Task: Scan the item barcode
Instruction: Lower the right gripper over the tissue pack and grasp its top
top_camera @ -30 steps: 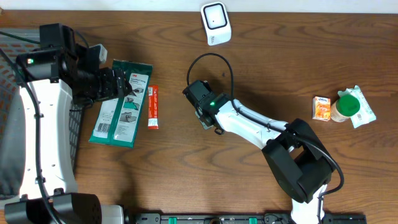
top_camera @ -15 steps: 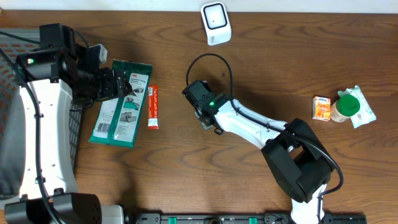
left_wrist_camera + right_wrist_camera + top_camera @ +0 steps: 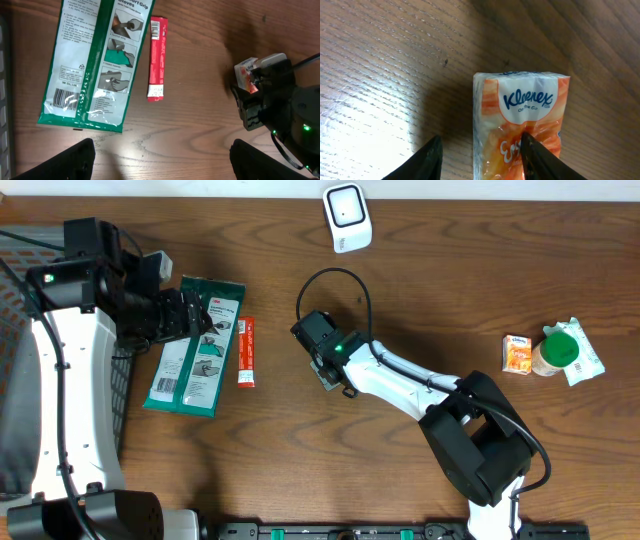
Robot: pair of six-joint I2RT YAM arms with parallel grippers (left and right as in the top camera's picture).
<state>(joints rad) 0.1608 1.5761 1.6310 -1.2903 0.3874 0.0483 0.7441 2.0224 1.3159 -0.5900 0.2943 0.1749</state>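
Observation:
An orange-and-white Kleenex tissue pack lies on the wood table between the fingers of my right gripper. The jaws stand open: the left finger is clear of the pack with bare wood between, and the right finger overlaps the pack's right side. In the left wrist view the pack shows at the tip of that gripper. Overhead, the right gripper sits mid-table, below the white scanner. My left gripper hangs open over bare wood near the green packet.
A red stick pack lies right of the green glove packet. At the right are a second tissue pack, a green-lidded bottle and a white-green packet. A black cable loops behind the right gripper.
My right gripper's jaws have spread apart from the tissue pack and the gripper has edged slightly left. The left arm has not moved.

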